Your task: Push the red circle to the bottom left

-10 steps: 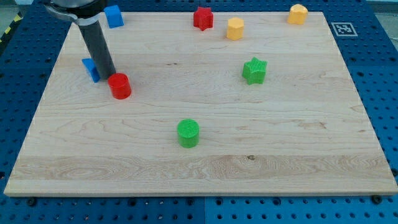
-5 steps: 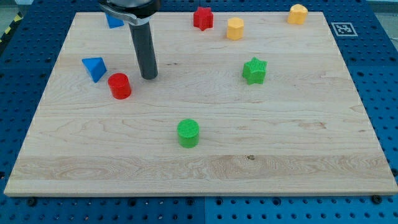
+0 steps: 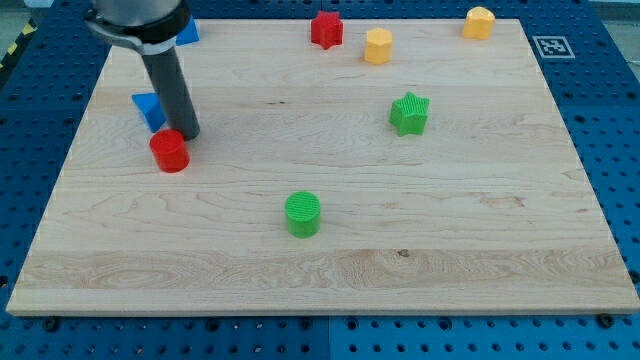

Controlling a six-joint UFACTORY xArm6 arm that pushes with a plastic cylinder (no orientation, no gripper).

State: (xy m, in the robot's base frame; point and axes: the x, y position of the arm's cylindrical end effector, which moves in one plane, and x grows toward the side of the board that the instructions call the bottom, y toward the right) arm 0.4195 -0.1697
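The red circle [image 3: 170,152] is a short red cylinder on the wooden board [image 3: 330,250], in the left part of the view at mid height. My tip [image 3: 187,133] is down on the board, just above and to the right of the red circle, touching or nearly touching it. A blue triangle [image 3: 149,109] lies just left of the rod, above the red circle, partly hidden by the rod.
A blue block [image 3: 187,33] sits at the top left, partly hidden behind the arm. A red star [image 3: 326,29], two yellow blocks [image 3: 378,46] [image 3: 479,22], a green star [image 3: 409,113] and a green circle [image 3: 302,214] lie further right.
My tip swung right, then came back left against the red circle. The red circle slid down and to the left, to just below the blue triangle.
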